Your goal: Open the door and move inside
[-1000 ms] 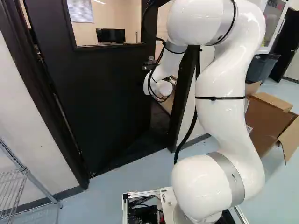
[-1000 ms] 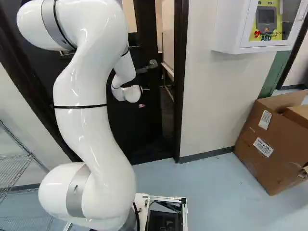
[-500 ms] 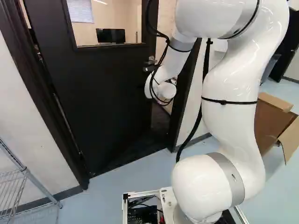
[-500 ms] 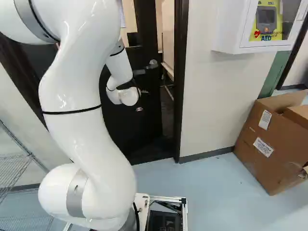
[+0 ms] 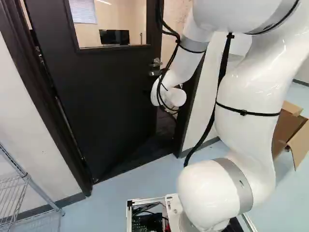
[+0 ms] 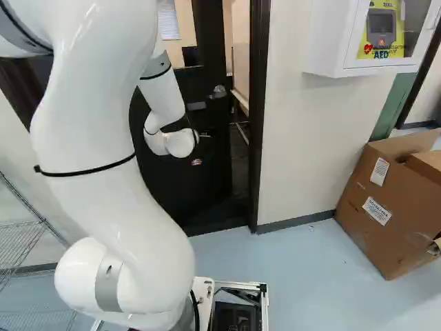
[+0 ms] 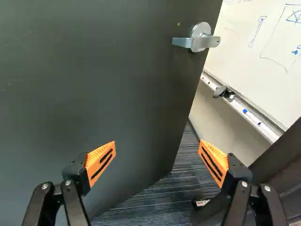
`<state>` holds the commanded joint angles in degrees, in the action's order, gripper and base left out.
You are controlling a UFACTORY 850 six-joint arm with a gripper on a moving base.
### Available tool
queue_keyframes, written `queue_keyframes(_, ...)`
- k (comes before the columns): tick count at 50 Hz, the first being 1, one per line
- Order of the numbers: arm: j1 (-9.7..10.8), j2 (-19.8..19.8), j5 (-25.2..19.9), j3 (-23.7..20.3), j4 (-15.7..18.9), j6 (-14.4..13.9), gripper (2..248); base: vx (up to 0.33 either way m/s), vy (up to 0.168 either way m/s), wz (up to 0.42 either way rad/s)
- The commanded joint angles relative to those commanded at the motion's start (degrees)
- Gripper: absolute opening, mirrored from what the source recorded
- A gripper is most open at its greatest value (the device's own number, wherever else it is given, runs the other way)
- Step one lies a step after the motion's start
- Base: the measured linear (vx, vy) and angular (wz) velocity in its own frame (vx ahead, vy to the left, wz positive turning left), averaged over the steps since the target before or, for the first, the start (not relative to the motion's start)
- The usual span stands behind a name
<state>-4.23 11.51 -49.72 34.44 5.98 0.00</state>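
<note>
And here we are at the door point(image 5: 108, 101), a black one, standing ajar with its free edge swung away from the frame point(image 6: 258, 124) into the room beyond. Our gripper point(image 6: 201, 148) is up near it, and look at those fingers: spread wide, orange pads point(image 7: 101, 160) well apart and nothing pinched between them! In the wrist view, one finger sits in front of the door's dark face, the other before the gap, close to the frame.

There's the lever handle point(image 7: 200, 40), silver, near the door's free edge, ahead of our gripper and apart from both fingers. Through the opening we get dark, ribbed carpet point(image 7: 150, 202) and a whiteboard point(image 7: 263, 42) with drawings on it, markers lying along its tray point(image 7: 249, 115). Up through the door's window, in the left base view, we spot a black monitor point(image 5: 115, 36) and white blinds point(image 5: 83, 10).

On our side, a wire rack point(image 5: 29, 181) stands at the left of the left base view. Over at the right of the right base view it's an open cardboard box point(image 6: 386, 207) on the pale blue floor point(image 6: 310, 276), with a white cabinet point(image 6: 327, 41) on the wall above.
</note>
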Motion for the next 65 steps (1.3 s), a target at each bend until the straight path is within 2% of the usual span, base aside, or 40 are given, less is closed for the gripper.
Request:
queue_keyframes(36,2.1,-10.4,2.1,-11.3,-4.1,0.0,247,0.000,0.000,0.000)
queue_keyframes(65,4.4,-17.7,2.1,-18.6,-4.4,0.0,247,0.000,0.000,0.000)
